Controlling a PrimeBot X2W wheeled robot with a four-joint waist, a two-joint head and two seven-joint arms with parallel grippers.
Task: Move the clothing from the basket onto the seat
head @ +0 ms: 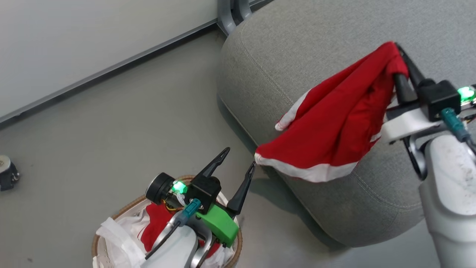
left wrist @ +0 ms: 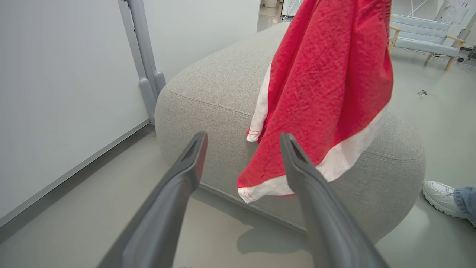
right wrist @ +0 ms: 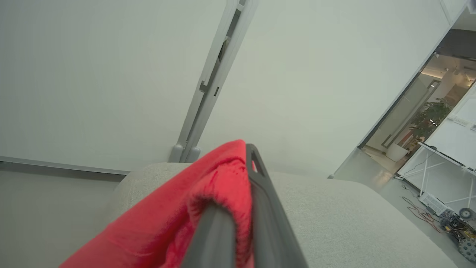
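Large grey fabric-upholstered rounded seat cushion (head: 316,48) stands on the floor (head: 111,130) by a white wall (head: 74,37). Bright red fabric garment with white trim (head: 334,123) hangs over its front corner, top pinched in the right gripper (head: 399,52), fingers closed on the cloth; contact with the cushion unclear. Small oval white plastic basket with brown woven rim (head: 122,211) sits on the floor near the seat, more red cloth (head: 156,223) inside. Left gripper (head: 240,156) hovers above the basket, fingers spread wide, empty.
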